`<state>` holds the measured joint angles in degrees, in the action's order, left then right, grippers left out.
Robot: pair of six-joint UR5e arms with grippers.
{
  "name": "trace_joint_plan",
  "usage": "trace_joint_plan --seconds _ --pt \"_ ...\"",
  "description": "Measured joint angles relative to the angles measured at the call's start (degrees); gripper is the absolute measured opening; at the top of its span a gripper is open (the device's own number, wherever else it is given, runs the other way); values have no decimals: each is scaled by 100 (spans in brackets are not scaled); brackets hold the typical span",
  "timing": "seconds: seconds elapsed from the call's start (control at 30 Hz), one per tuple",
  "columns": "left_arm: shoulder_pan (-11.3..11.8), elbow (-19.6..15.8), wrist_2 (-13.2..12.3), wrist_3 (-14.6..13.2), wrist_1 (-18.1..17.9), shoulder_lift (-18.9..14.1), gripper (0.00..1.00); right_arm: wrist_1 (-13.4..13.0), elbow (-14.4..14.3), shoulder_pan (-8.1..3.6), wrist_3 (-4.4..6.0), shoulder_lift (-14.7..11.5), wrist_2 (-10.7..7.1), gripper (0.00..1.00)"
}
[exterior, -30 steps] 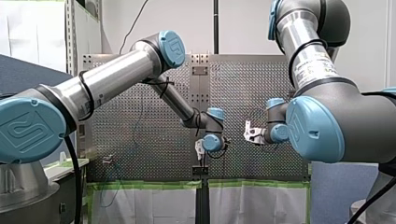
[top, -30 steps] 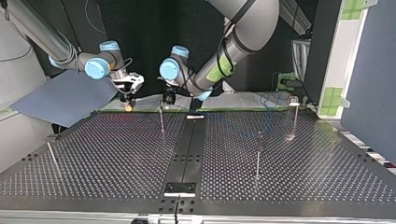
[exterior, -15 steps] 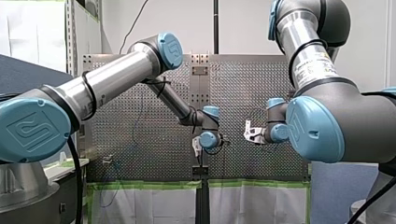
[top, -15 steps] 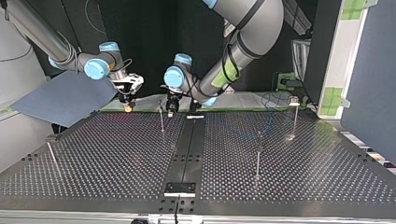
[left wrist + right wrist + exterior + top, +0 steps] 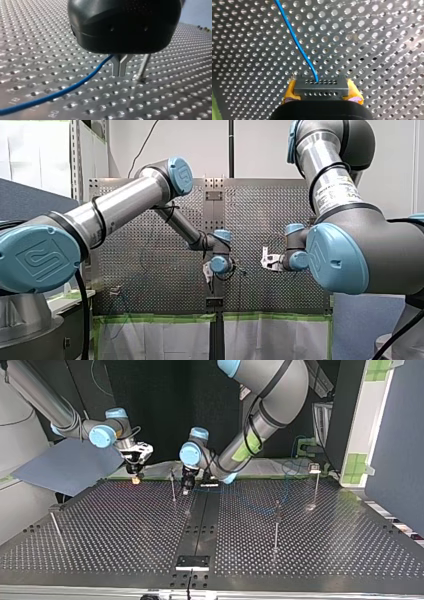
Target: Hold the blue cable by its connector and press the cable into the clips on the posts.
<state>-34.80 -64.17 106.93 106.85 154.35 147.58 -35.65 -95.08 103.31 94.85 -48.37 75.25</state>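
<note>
our right tool (image 5: 321,92) clamps connector (image 5: 321,86) | our left tool (image 5: 119,73) pinches blue cable (image 5: 75,86), post (image 5: 144,66) just beside | posts and blue cable opposite

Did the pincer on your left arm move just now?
Yes. In the top view my left pincer has come down beside the thin post, closer to the table.

In the left wrist view, the black housing of my left gripper (image 5: 119,74) covers the roots of its metal fingers (image 5: 116,66) and the top of the post (image 5: 144,65) beside them. It also covers the spot where the blue cable (image 5: 62,92) reaches the fingers, and the cable's far end is cut off at the picture's edge. In the right wrist view, my right gripper (image 5: 322,93) hides the lower part of the connector (image 5: 321,84). In the top view, the clip (image 5: 314,467) is too small to show whether the cable sits in it.
</note>
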Motion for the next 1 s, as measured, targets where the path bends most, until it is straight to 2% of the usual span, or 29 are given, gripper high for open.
trace_joint_plan --seconds 0.23,0.47,0.8,0.83,0.87,0.9,0.93,0.97,1.0 --pt "20 187 -21 -23 173 81 2 -12 188 1 24 5 0 0" --pt "6 322 -23 -209 397 268 2 -1 291 0 41 13 -1 0" --pt "-7 334 42 -336 418 282 2 -2 362 -20 60 23 0 0" --pt "-9 335 47 -370 417 282 11 0 366 -19 61 23 0 0" --pt "-11 336 52 -427 419 282 38 1 368 -19 61 23 -1 0" --pt "-14 336 57 -472 425 283 38 3 369 -19 61 23 -2 0" --pt "-16 336 69 -520 441 283 65 6 369 -19 61 23 -5 0" --pt "-20 336 94 -585 474 283 82 8 370 -19 61 23 -8 0" --pt "-23 336 123 -637 508 283 82 9 370 -19 61 24 -11 0"
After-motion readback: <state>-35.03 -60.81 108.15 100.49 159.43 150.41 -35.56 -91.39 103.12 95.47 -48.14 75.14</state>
